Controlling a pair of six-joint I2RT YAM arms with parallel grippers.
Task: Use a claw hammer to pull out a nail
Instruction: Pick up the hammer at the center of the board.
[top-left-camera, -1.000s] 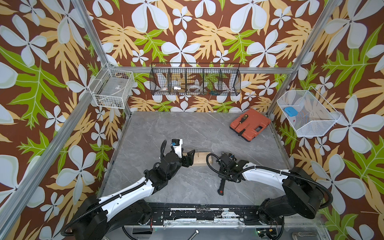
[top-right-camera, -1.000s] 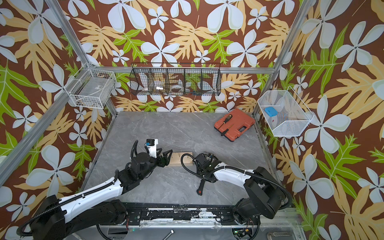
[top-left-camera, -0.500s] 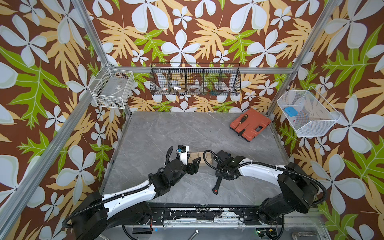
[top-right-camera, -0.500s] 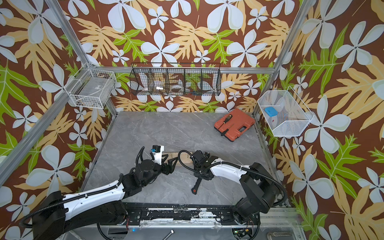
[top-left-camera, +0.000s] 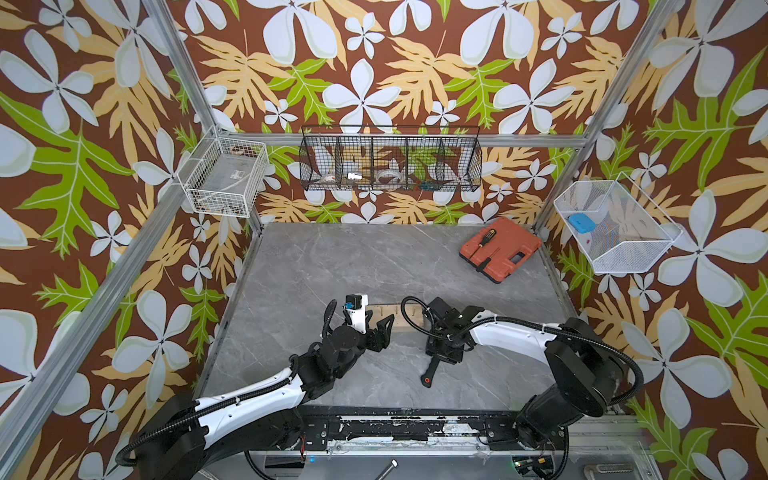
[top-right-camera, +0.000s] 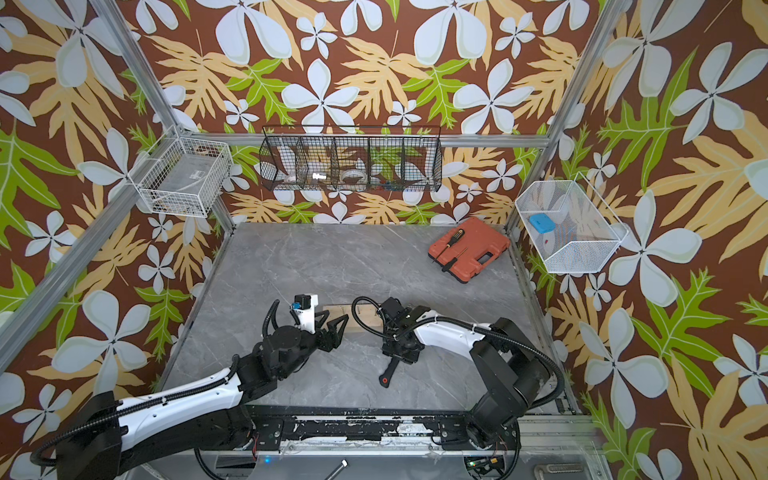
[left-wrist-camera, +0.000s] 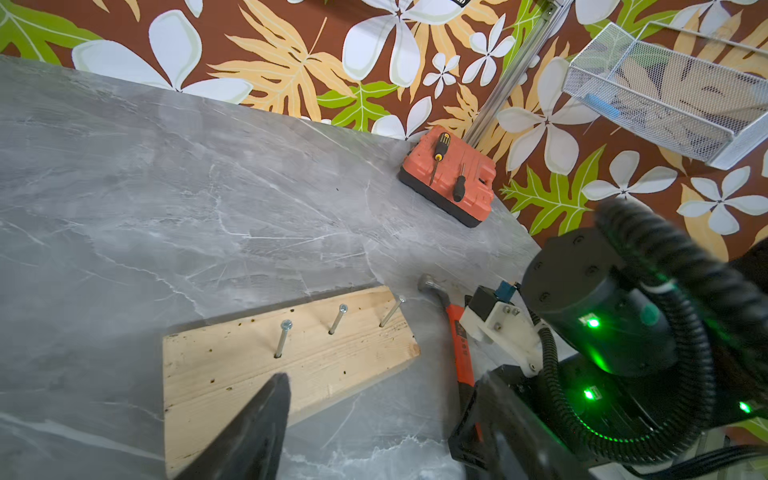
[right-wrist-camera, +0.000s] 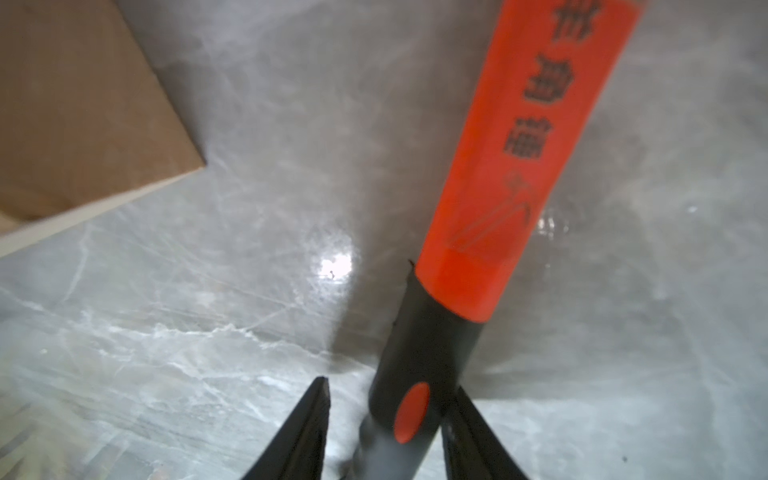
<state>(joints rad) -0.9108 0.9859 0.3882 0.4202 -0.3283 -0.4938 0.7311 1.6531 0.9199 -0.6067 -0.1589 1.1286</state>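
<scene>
The claw hammer (top-left-camera: 430, 370) lies flat on the grey table, its black handle end pointing toward the front edge. In the left wrist view its steel head (left-wrist-camera: 428, 284) rests just past the end of a wooden block (left-wrist-camera: 299, 374) with three nails (left-wrist-camera: 282, 338) standing in it. My right gripper (top-left-camera: 442, 353) straddles the black handle (right-wrist-camera: 419, 345), jaws open. One finger touches the handle and a gap shows at the other. My left gripper (top-left-camera: 378, 328) hovers open over the block (top-left-camera: 397, 318), holding nothing. The hammer head is hidden in both top views.
An orange tool case (top-left-camera: 500, 249) with two screwdrivers on it sits at the back right corner. A black wire basket (top-left-camera: 390, 164) hangs on the back wall, a white one (top-left-camera: 222, 176) on the left and a mesh one (top-left-camera: 611, 226) on the right.
My left gripper has shifted slightly toward the front. The right gripper and the hammer's handle end have moved a little to the left.
</scene>
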